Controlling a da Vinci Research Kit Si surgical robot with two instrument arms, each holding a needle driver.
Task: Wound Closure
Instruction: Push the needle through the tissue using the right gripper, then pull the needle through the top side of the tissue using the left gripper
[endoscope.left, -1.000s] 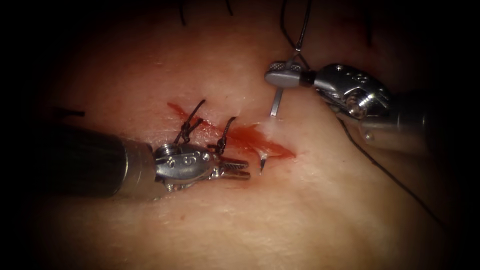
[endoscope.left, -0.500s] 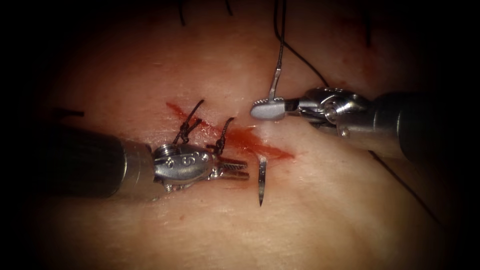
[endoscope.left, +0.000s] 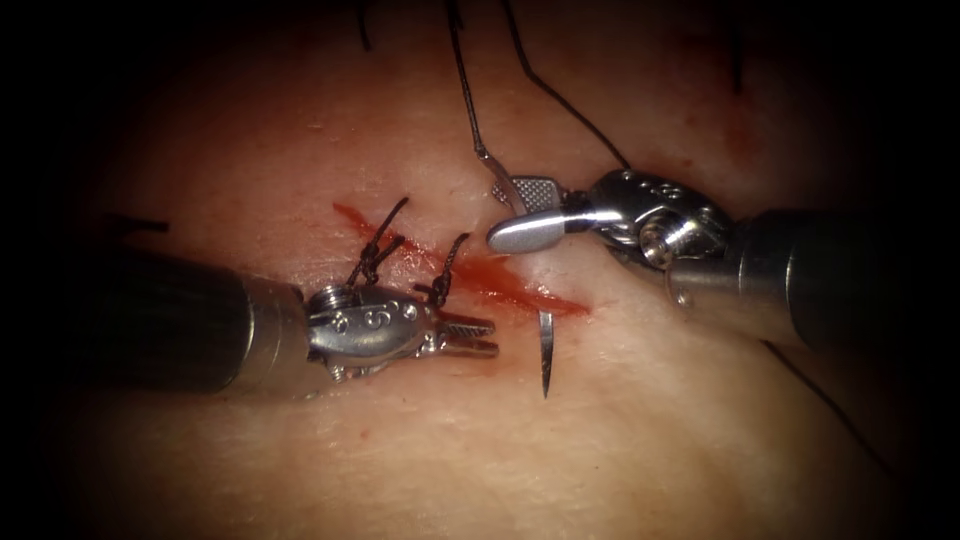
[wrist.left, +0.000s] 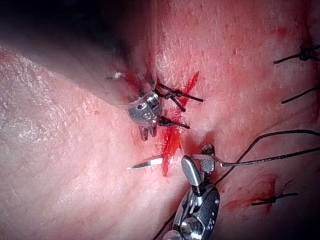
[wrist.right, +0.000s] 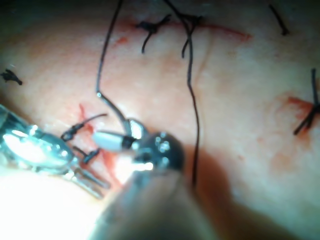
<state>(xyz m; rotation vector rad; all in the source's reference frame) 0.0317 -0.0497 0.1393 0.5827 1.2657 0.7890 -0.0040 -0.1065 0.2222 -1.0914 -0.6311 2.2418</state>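
Across the cut (endoscope.left: 520, 290) in the tissue (endoscope.left: 600, 430), the needle (endoscope.left: 545, 350) is lodged, tip out below; its swaged end lies ungripped between the right hand's (endoscope.left: 510, 215) parted jaws. The left hand (endoscope.left: 485, 338), slightly apart, holds nothing. Slippage or tearing is risked.
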